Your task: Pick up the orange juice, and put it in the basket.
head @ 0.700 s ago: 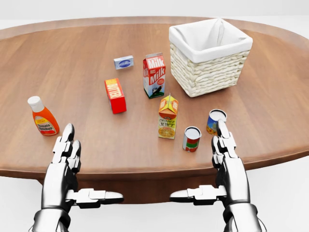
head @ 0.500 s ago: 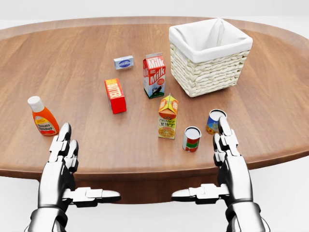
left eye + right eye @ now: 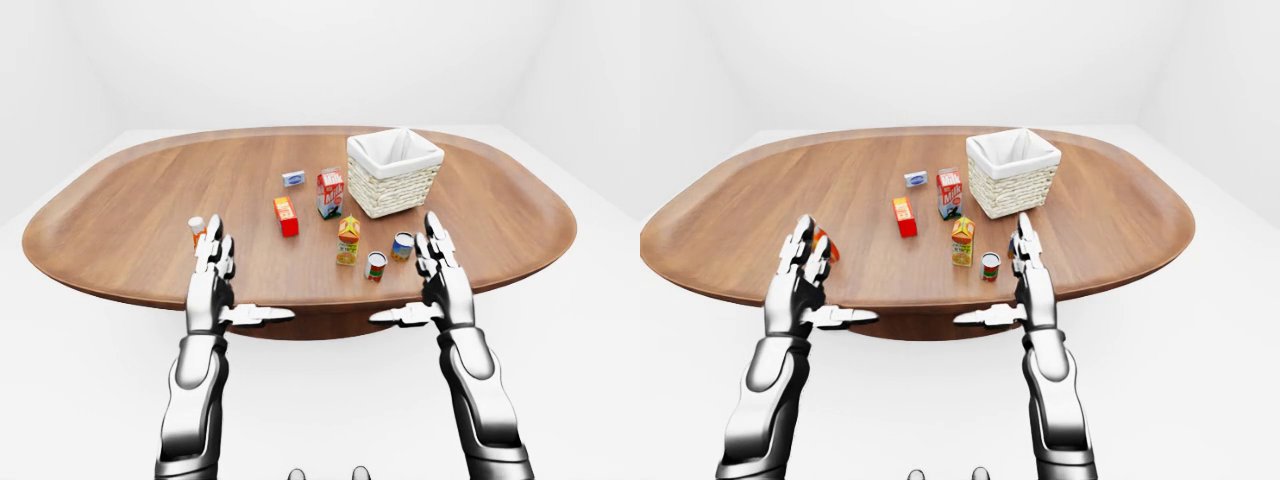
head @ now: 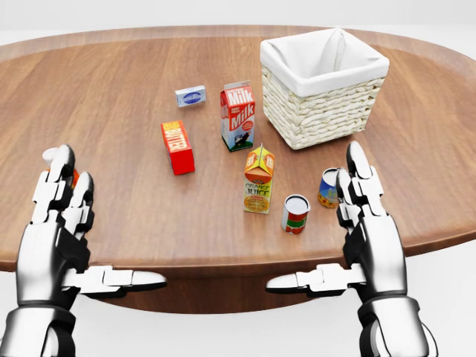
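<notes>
Hands hovering w/ fingers spread, left hand [image 4: 56,223] & right hand [image 4: 364,216] gripping nothing.
Red-labelled tin can [image 4: 294,214] standing beside small yellow-orange juice carton [image 4: 258,180]; left fingers are hiding orange sauce bottle [image 3: 197,229].

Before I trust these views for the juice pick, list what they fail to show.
- Ketchup bottle: head view, mostly behind the left hand; only its cap and a bit of its orange body show.
- Blue-labelled can: head view, partly covered by the right hand's fingers.
- Basket floor: hidden by its own white liner.
- Small blue box: print too small to read.
- Orange juice: far side unseen.
</notes>
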